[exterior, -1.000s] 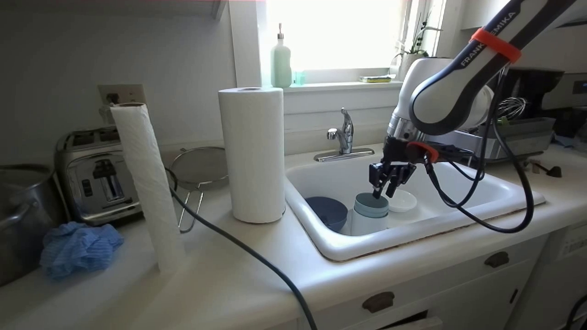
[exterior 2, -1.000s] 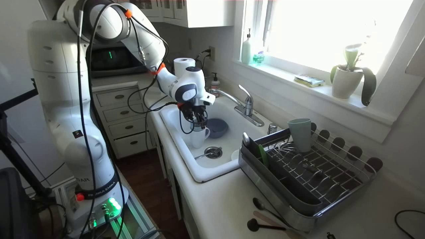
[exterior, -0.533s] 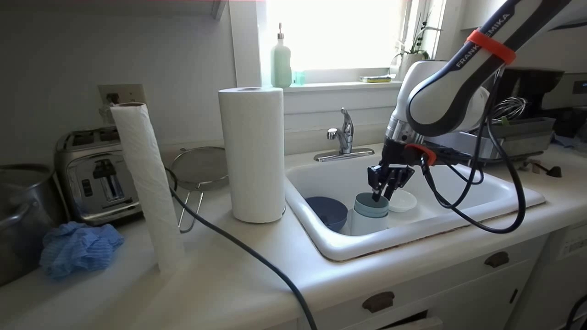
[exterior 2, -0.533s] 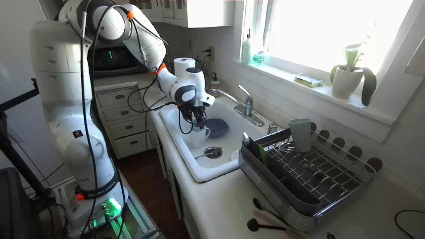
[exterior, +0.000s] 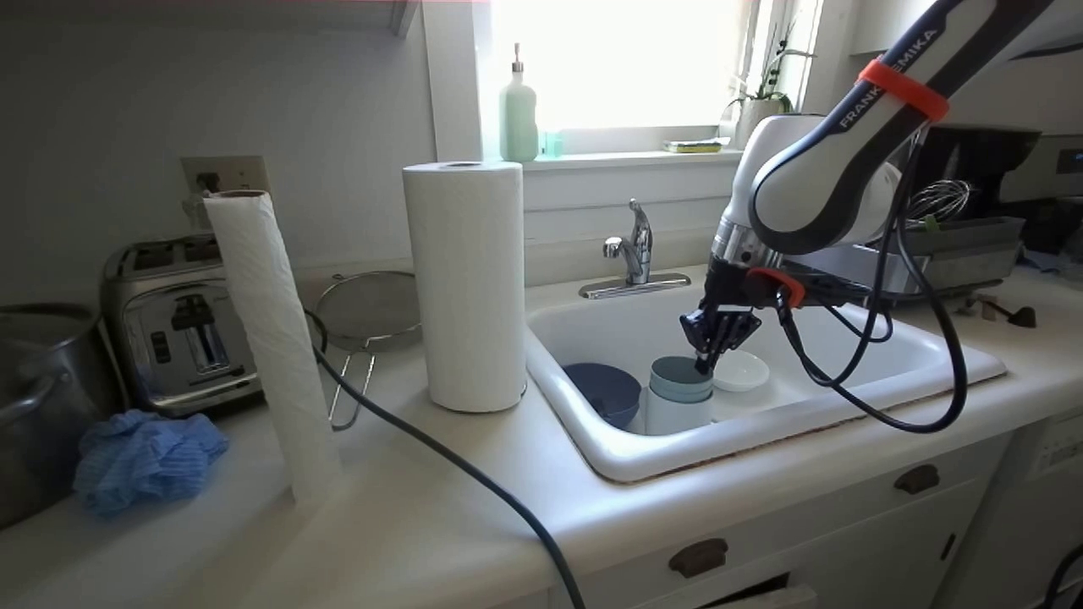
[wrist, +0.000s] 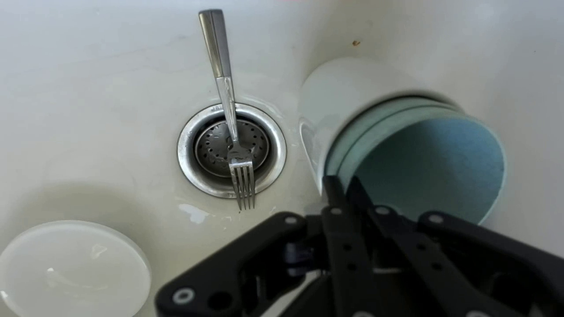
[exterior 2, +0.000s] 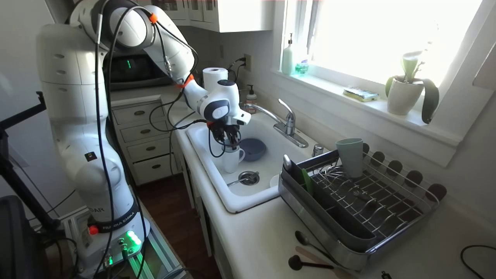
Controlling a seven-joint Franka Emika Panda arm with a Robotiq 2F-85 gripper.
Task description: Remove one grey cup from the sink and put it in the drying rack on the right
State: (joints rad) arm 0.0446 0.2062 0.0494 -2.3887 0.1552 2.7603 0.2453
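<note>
The grey-teal cup (wrist: 445,163) stands nested in a white mug (wrist: 339,97) inside the sink (exterior: 736,440). A second teal rim shows just below its own rim, so another cup seems to sit under it. My gripper (wrist: 343,180) is shut on the near rim of the cup, one finger inside and one outside. Whether the outer finger also takes in the lower rim is hard to tell. In an exterior view the fingertips (exterior: 704,365) meet at the cup's rim (exterior: 681,391). The drying rack (exterior 2: 314,215) stands beside the sink; a similar cup (exterior 2: 350,157) stands in it.
A dark blue bowl (exterior: 605,393) and a white dish (exterior: 742,370) lie in the sink. A fork (wrist: 224,92) lies across the drain. The faucet (exterior 2: 288,120) rises behind the sink. Dark utensils (exterior 2: 314,265) lie on the counter before the rack. A paper towel roll (exterior: 465,288) stands beside the sink.
The fingers have come together on the cup's rim; they were apart before. The cup and mug have shifted very slightly. The arm moved down a little, then stayed nearly still.
</note>
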